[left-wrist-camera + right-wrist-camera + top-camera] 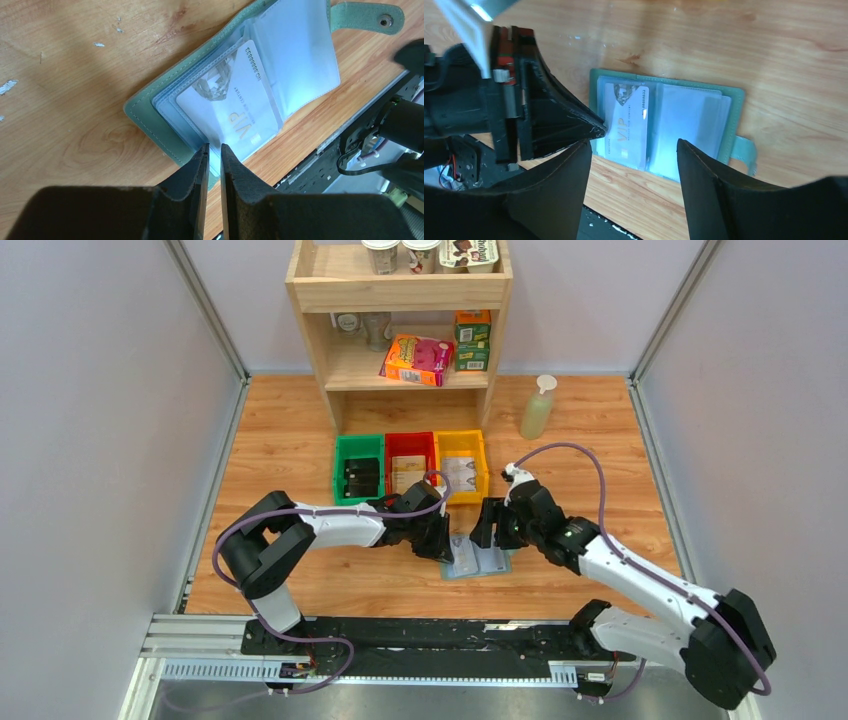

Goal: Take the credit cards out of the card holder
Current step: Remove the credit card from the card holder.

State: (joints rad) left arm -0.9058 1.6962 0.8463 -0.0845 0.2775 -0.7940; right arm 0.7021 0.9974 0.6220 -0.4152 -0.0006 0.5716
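Observation:
The grey-green card holder [478, 560] lies open on the wooden table, its pale blue sleeves up [150, 105] [734, 115], its closure tab [367, 17] sticking out to the side. One pale credit card [225, 105] marked "VIP" lies flat in a clear sleeve on one half [626, 125]; no black card shows. My left gripper [214, 148] points down at the holder's edge beside that card, jaws closed to a thin slit with nothing between them. My right gripper [634, 145] is open and empty, hovering above the holder's far edge.
Green [359, 468], red [410, 465] and yellow [461, 462] bins stand just behind the holder. A wooden shelf [400, 330] with boxes and cups is at the back, with a soap bottle [538, 408] to its right. The black rail [400, 635] runs along the table's front edge.

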